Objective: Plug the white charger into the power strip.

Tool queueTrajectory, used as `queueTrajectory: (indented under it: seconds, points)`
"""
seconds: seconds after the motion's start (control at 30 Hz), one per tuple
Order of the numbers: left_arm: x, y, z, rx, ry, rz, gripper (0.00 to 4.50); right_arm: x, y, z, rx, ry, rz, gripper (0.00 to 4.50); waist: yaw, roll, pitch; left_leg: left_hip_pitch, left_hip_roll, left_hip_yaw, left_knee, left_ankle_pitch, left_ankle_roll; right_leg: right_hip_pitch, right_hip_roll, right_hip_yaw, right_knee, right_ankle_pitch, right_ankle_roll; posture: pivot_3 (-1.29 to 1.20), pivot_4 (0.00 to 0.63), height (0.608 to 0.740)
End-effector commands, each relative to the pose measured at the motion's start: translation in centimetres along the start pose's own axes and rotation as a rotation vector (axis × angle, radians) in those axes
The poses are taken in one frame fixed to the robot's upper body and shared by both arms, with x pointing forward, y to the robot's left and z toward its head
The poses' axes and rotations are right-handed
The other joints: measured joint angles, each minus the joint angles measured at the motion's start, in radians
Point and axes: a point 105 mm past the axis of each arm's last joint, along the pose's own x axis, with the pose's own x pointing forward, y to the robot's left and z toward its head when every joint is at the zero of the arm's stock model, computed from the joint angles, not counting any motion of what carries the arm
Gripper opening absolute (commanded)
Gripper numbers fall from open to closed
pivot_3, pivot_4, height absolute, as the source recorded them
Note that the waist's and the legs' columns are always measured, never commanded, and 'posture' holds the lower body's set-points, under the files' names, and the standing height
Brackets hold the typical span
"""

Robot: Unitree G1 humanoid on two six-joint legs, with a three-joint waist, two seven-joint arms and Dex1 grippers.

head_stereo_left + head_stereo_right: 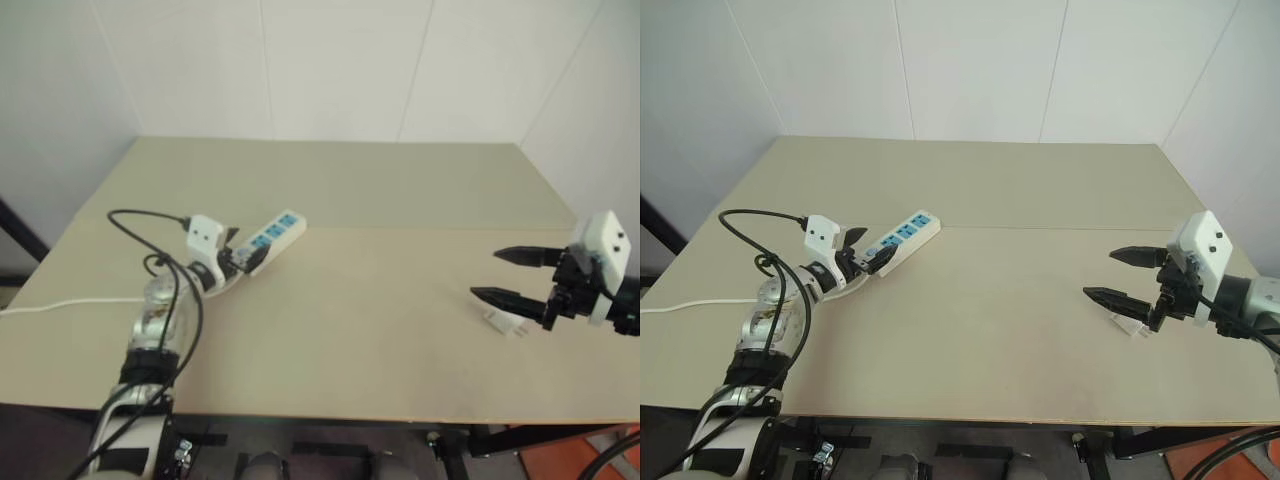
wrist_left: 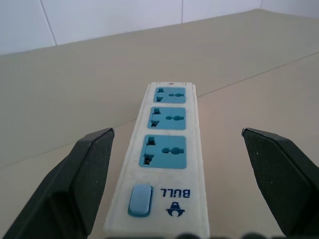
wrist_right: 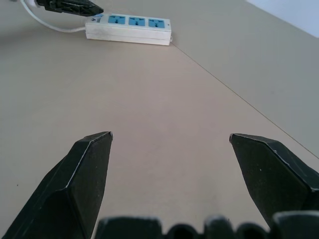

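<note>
The one readable text is the brand "BULL", printed in blue capitals on the strip (image 2: 166,164). It sits on the white end of the strip's face, just beside the blue switch (image 2: 139,199), at about 3 o'clock from it, with a small blue logo mark (image 2: 174,211) next to the word. In the left wrist view the letters appear upside down. No other words or numbers can be read.

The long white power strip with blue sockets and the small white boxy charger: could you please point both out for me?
long white power strip with blue sockets (image 2: 164,150), left wrist view, on its nearest blue socket face.
small white boxy charger (image 1: 1129,322), right eye view, on its white body below the right gripper.
</note>
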Motion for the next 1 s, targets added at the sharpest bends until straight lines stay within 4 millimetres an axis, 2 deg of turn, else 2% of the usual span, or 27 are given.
queueTrajectory:
  seconds: [0.03,0.33,0.57,0.77,1.0]
  points:
    - [0.5,0.3,0.2,0.011,-0.03,-0.006,4.47,0.0,0.1,1.0,-0.018,-0.029,0.008,4.5,0.0,0.0,0.0,0.0,0.0,0.0,0.0,0.0,0.0,0.0,0.0,0.0,0.0,0.0,0.0,0.0,0.15,0.74]
    - [2.0,-0.9,-2.1,-0.005,0.021,-0.059,4.47,-0.3,0.1,1.5,-0.017,-0.045,0.0,4.5,0.001,0.0,0.0,0.0,0.0,0.0,0.0,0.0,0.0,0.0,0.0,0.0,0.0,0.0,0.0,0.0,0.15,0.74]
    - [2.1,-0.6,-3.6,0.001,0.068,-0.041,4.47,-0.3,0.4,1.7,-0.008,-0.057,0.0,4.5,0.002,0.0,0.0,0.0,0.0,0.0,0.0,0.0,0.0,0.001,0.0,0.0,0.0,0.0,0.0,0.0,0.15,0.74]
    - [1.6,0.6,-3.4,0.007,0.055,-0.007,4.47,-0.4,0.7,1.7,0.004,-0.068,-0.002,4.5,0.001,0.0,0.0,0.001,0.0,0.0,0.0,0.0,0.0,0.001,0.0,0.0,0.0,0.0,0.0,0.0,0.15,0.74]
    - [1.5,0.8,-2.7,-0.015,0.004,0.006,4.47,-0.1,0.7,1.6,0.008,-0.073,-0.003,4.5,0.0,0.0,0.0,0.0,0.0,0.0,0.0,0.0,0.0,0.0,0.0,-0.001,0.0,0.0,0.0,0.0,0.15,0.74]
